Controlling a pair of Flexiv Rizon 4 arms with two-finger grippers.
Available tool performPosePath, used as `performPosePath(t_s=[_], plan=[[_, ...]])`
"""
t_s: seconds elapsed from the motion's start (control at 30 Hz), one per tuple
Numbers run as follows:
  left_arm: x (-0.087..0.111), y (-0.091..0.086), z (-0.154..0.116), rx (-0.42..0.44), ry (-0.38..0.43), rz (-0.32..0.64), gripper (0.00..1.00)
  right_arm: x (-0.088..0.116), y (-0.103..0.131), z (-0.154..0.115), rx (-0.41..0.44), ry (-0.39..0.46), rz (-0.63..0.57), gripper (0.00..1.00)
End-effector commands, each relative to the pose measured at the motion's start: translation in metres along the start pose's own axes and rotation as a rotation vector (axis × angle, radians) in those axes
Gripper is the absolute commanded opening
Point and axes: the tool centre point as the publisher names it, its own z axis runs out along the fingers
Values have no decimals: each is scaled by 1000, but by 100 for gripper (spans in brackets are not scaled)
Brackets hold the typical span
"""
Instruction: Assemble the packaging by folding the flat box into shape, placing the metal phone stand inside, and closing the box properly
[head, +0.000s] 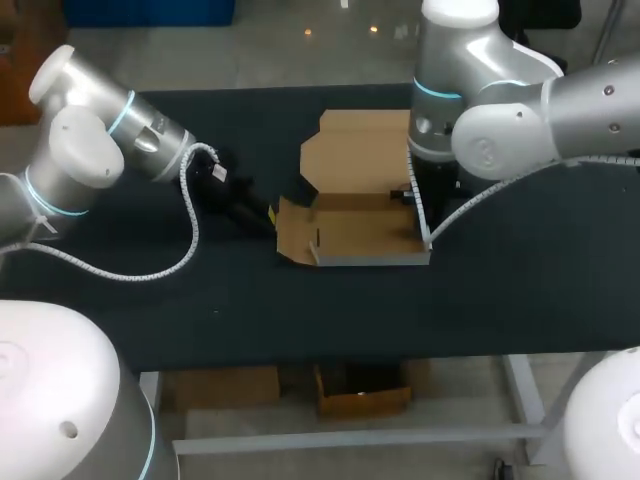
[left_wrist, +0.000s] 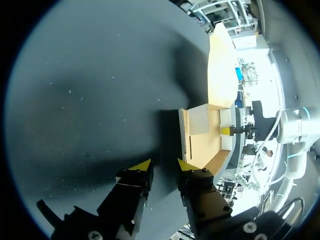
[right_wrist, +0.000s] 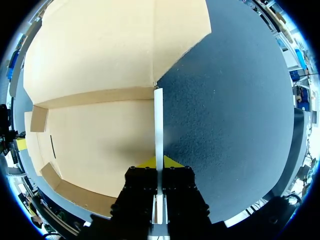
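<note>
The right claw (right_wrist: 158, 162) is clamped on the box's right side wall (right_wrist: 158, 120). Its two yellow tips are pressed to that thin upright panel from either side, one inside the box and one outside. The arm comes down on it from the table's far right.

The left claw (left_wrist: 164, 166) is holding nothing. Its fingers stand a narrow gap apart over the bare dark table (head: 520, 290), just beside the box's left flap (head: 292, 235). I can't tell whether the nearer fingertip touches the cardboard.

The box (head: 360, 225) sits about the middle of the table, slightly nearer the far edge than the near one. It is brown cardboard, open at the top and only partly formed. The front wall stands along the side facing the near edge, and the right wall is up in the claw's pinch. The left flap splays outward toward the left claw. The lid (head: 355, 150) is folded open behind it, raised off the table, stretching toward the far edge. The floor of the box shows plain cardboard from both wrist cameras.
</note>
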Motion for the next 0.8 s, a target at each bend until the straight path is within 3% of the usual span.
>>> performPosePath(t_s=[0.03,0.27,0.8], plan=[[1,-2,6,-9,15,4,29,1,0,0,2,-2,-1,0],[10,2,13,-20,43,18,29,1,0,0,2,-2,-1,0],[55,5,27,-29,63,83,34,1,0,0,2,-2,-1,0]])
